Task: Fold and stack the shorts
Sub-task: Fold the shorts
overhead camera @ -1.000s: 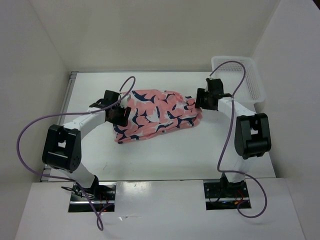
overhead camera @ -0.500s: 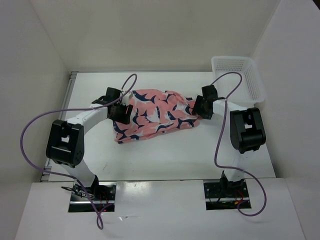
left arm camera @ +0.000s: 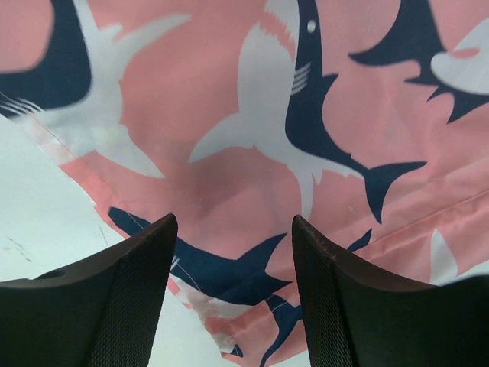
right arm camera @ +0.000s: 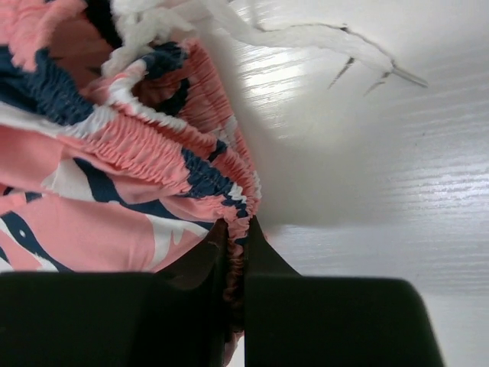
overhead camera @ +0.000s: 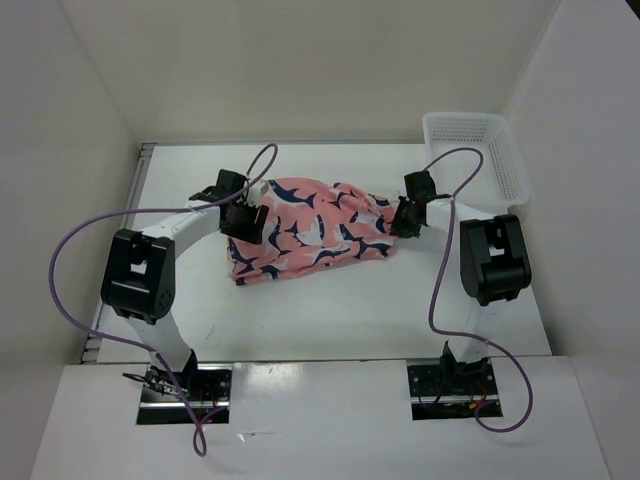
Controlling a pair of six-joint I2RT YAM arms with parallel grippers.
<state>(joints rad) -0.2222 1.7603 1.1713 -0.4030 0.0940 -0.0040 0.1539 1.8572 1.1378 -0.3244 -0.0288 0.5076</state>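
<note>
White tabletop (overhead camera: 330, 310) holds the shorts (overhead camera: 310, 232), waistband pinched between the right fingers (right arm camera: 328, 321), left fingers (left arm camera: 107, 306) spread over its hem.

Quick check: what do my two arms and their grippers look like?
The left arm and right arm have white links with boxy black joint housings. A purple cable runs along each. The left gripper has black, finely textured fingers; the right gripper is black too.

The white table (overhead camera: 330, 310) before me carries two things. Pink shark-print shorts (overhead camera: 305, 230) lie crumpled across its middle, their white drawstring (right arm camera: 306, 34) trailing on the bare top. A white mesh basket (overhead camera: 478, 150) sits at my far right corner, apart from them.
</note>
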